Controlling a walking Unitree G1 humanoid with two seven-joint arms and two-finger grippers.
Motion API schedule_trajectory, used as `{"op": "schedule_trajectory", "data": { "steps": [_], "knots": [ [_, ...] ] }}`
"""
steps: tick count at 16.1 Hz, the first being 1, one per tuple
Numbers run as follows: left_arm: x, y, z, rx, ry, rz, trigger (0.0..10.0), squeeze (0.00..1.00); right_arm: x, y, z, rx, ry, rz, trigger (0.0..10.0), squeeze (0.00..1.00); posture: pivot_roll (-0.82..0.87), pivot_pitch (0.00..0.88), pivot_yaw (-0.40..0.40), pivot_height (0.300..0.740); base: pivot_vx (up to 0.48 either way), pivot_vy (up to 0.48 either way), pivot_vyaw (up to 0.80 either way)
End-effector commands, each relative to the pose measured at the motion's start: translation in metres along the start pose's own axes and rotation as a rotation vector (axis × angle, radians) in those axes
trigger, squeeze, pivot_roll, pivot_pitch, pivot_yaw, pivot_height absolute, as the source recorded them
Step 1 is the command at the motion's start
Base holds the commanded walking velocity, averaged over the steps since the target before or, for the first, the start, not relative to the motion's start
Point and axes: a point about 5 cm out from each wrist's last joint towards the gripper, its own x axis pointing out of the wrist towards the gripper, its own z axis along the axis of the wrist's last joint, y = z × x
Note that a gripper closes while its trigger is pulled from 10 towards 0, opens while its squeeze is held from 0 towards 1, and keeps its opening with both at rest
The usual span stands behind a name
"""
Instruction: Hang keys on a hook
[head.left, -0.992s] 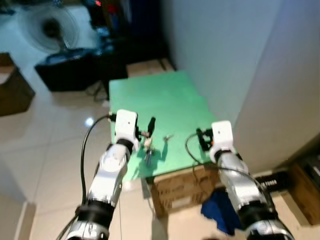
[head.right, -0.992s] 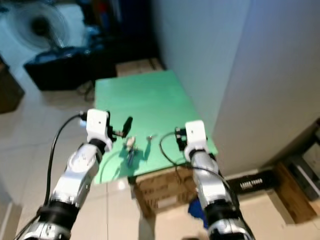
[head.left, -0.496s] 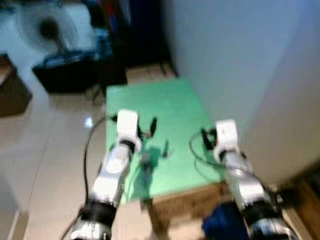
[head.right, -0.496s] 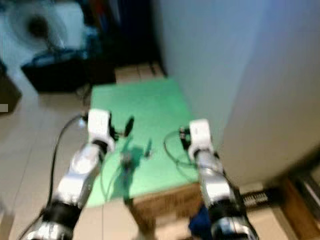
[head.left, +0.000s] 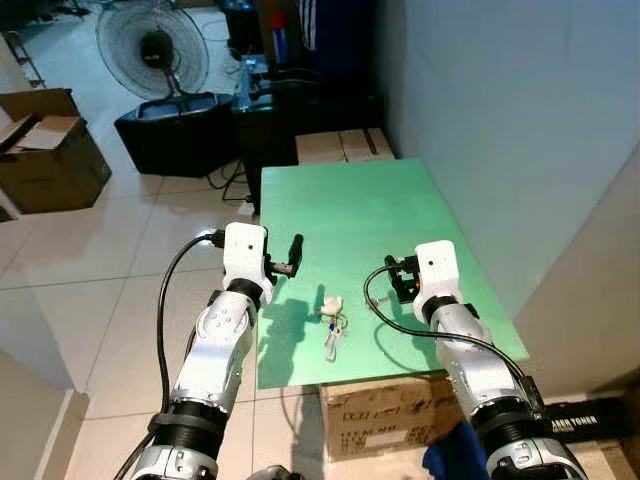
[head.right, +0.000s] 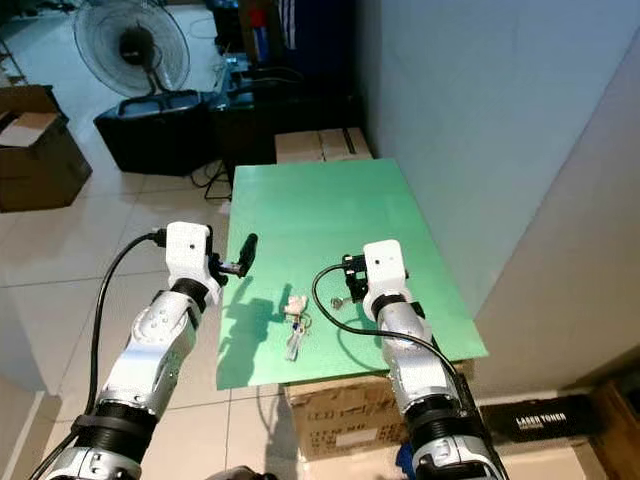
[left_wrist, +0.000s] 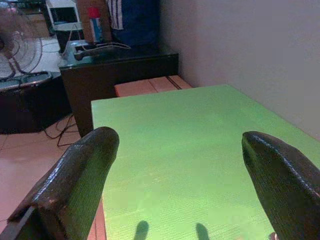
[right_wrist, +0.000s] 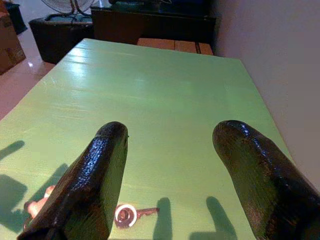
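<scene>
We're over the green tabletop (head.left: 350, 200), keys (head.left: 332, 322) lying loose near its front edge, between the arms. Left claw (head.left: 288, 256) and right claw (head.left: 396, 279) both spread wide, holding nothing. Still pre-grasp; next, drop one claw onto the keys.

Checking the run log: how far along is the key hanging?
Nothing done yet. The key bunch lies on the green table, with a single key apart from it. Left gripper and right gripper hover open above the table. Pickup and hanging remain.
</scene>
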Motion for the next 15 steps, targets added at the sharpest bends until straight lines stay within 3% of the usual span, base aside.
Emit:
{"op": "schedule_trajectory", "data": {
  "steps": [1, 4, 11, 15],
  "knots": [
    [0.0021, 0.0015, 0.0028, 0.004, -0.005, 0.005, 10.0, 0.00, 0.0020, 0.0002, 0.0044, -0.008, -0.003, 0.008, 10.0, 0.00, -0.11, 0.000, 0.094, 0.740, 0.458, 0.000, 0.00],
    [0.0013, 0.0020, 0.0027, 0.030, -0.004, 0.001, 10.0, 0.00, 0.0022, 0.0014, 0.0037, -0.005, -0.001, 0.009, 10.0, 0.00, -0.11, 0.000, 0.097, 0.740, 0.480, 0.000, 0.00],
    [-0.0006, 0.0063, 0.0007, 0.046, 0.004, 0.014, 10.0, 0.00, 0.0022, 0.0056, 0.0005, -0.011, 0.013, 0.009, 10.0, 0.00, -0.11, 0.000, 0.103, 0.740, 0.000, 0.000, 0.00],
    [-0.0032, 0.0082, -0.0003, 0.049, 0.007, 0.011, 10.0, 0.00, 0.0087, -0.0004, 0.0039, -0.053, 0.036, 0.035, 10.0, 0.00, -0.10, 0.000, 0.107, 0.740, 0.000, 0.000, 0.00]
  ]
}}
